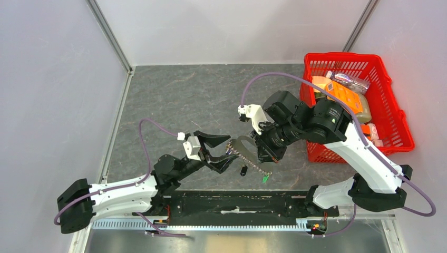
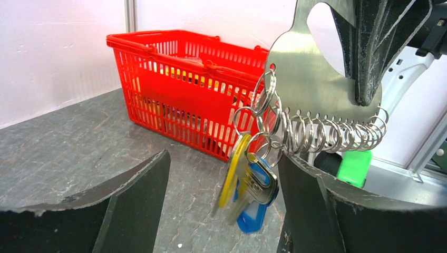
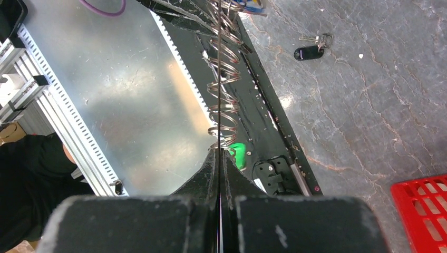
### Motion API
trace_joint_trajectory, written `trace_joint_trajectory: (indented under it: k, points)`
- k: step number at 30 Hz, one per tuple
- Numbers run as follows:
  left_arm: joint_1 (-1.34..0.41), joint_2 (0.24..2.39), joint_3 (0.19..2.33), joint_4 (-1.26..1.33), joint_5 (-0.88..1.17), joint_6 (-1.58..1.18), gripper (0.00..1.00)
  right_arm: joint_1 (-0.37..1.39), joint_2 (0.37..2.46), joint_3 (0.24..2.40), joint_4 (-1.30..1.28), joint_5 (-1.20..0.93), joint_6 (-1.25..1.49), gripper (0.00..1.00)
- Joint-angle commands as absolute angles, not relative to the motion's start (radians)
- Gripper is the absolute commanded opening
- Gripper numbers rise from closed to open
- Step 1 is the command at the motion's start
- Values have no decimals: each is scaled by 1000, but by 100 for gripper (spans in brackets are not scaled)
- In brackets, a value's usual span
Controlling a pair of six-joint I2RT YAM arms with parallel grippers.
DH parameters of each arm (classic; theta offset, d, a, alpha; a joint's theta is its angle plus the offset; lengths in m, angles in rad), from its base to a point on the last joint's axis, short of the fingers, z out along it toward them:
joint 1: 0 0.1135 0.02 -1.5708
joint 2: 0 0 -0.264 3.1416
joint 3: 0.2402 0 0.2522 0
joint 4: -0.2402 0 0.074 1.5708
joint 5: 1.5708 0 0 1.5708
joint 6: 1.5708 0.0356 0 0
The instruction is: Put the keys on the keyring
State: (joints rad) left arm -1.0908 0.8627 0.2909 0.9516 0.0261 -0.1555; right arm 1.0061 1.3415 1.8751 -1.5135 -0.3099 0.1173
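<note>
The keyring (image 2: 311, 89) is a flat silver plate with a row of wire rings along its lower edge and a bright green tag (image 2: 354, 167) at one end. My right gripper (image 3: 219, 153) is shut on the plate's edge and holds it above the table (image 1: 243, 145). A yellow-capped key (image 2: 235, 171) and a blue-capped key (image 2: 258, 211) hang from rings at the plate's near end. My left gripper (image 2: 224, 158) stands open around them, its right finger (image 2: 305, 195) close beside them. A black-capped key (image 1: 244, 171) lies on the table.
A red basket (image 1: 358, 100) with packaged goods stands at the right of the table, behind the right arm. The black base rail (image 1: 232, 203) and a metal strip run along the near edge. The black-capped key (image 3: 308, 51) lies near that rail.
</note>
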Motion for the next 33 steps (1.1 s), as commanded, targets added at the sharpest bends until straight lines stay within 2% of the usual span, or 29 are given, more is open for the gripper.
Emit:
trace_joint_trajectory:
  k: [1,14,33]
  points:
    - [-1096,844,281,981,4,-115,81,1010,1321,1898,-1497,-320,132,0]
    - [-1097,707,253,864,-32,-114,81,999,1328,1927,-1510,-304,146,0]
    - [-1096,348,207,635,-20,-156,82,958,1368,1972,-1416,-487,239,0]
